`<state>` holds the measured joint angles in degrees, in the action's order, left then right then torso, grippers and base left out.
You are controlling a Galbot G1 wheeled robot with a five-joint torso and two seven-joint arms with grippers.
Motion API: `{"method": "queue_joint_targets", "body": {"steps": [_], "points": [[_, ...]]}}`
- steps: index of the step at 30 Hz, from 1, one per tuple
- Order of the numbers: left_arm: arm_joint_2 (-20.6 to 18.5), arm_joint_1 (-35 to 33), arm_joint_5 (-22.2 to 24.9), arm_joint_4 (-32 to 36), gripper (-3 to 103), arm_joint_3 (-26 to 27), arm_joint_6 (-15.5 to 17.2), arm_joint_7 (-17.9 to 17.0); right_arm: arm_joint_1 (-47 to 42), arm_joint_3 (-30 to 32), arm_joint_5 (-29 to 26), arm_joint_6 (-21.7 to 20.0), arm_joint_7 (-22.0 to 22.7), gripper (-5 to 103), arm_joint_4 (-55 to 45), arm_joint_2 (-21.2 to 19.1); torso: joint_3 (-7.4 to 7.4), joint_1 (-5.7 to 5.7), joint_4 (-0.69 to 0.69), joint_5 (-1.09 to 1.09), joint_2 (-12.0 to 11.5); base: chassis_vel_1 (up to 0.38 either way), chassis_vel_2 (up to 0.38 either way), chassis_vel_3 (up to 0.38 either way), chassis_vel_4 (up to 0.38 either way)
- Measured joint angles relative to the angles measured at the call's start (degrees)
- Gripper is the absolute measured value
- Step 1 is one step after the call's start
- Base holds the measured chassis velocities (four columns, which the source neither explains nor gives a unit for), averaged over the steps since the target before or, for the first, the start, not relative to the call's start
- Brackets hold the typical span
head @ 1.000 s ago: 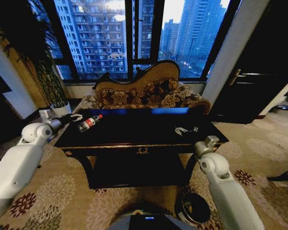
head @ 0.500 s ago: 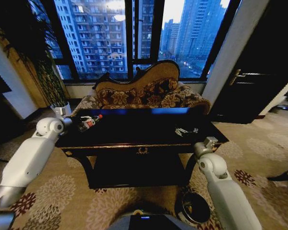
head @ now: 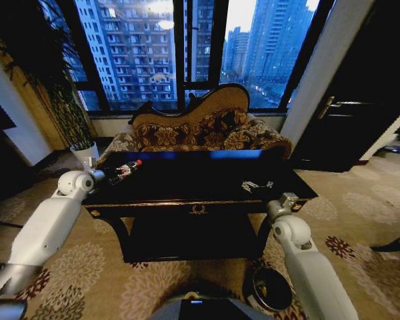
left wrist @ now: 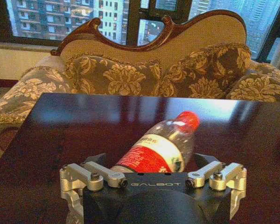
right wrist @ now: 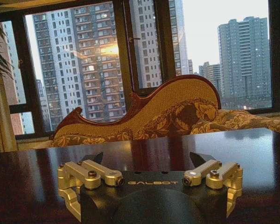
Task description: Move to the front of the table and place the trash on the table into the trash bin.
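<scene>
Glossy black with gold trim, the desk (head: 187, 190) stands in front of the robot, a patterned sofa (head: 200, 133) behind its far edge and tall windows beyond. At the desk's far-left corner lies the clear bottle (head: 123, 169) with its red label and red cap, on its side, cap pointing toward the sofa. The left gripper (head: 104, 175) has reached in at that corner — in the left wrist view its fingers (left wrist: 96, 171) stand apart on either side of the bottle (left wrist: 155, 148), whose base lies between them, though contact cannot be made out. The right part of the desk, nearer the front edge, shows no scraps. The right gripper (head: 288, 199) hovers at the desk's near-right edge, over the bare desk top — its fingers (right wrist: 92, 174) are spread wide with nothing between them. On the patterned carpet at near right, beside the right arm, stands the round black trash bin (head: 272, 288), well apart from the bottle.
</scene>
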<state>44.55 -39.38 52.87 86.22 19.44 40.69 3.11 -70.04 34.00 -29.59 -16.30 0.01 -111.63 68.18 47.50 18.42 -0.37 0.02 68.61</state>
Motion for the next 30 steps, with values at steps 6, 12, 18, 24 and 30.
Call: {"method": "queue_joint_targets", "body": {"steps": [6,12,18,24,30], "points": [[0.1,-1.2,-0.1,0.2,100,1.1,0.0,0.1,-0.1,-0.2,0.1,0.0,0.0,100,0.0,-0.1,0.00,0.00,0.00,-0.03,0.0,0.000,0.000,0.000,0.000],[0.0,-2.1,-0.1,0.4,100,2.3,0.0,0.7,-0.3,-0.4,0.5,0.0,0.0,100,-0.1,-0.2,0.01,0.00,-0.01,-0.03,0.0,0.000,0.000,0.000,0.000],[-0.4,-2.6,-0.1,0.9,100,2.9,0.1,1.2,-0.3,-0.5,0.5,0.2,0.0,100,-0.1,-0.2,0.01,0.00,0.00,-0.04,0.0,0.000,0.000,0.000,0.000],[-0.5,-3.0,0.2,1.3,86,3.4,0.1,1.3,-0.5,-0.5,0.8,0.4,0.0,100,-0.3,-0.2,0.02,0.00,-0.01,-0.04,0.0,0.000,0.000,0.000,0.000],[-0.4,-3.7,0.4,1.6,58,4.5,0.3,2.0,-0.5,-0.6,1.0,0.5,0.0,100,-0.4,-0.3,0.02,0.00,-0.01,-0.04,0.0,0.000,0.000,0.000,0.000]]}}
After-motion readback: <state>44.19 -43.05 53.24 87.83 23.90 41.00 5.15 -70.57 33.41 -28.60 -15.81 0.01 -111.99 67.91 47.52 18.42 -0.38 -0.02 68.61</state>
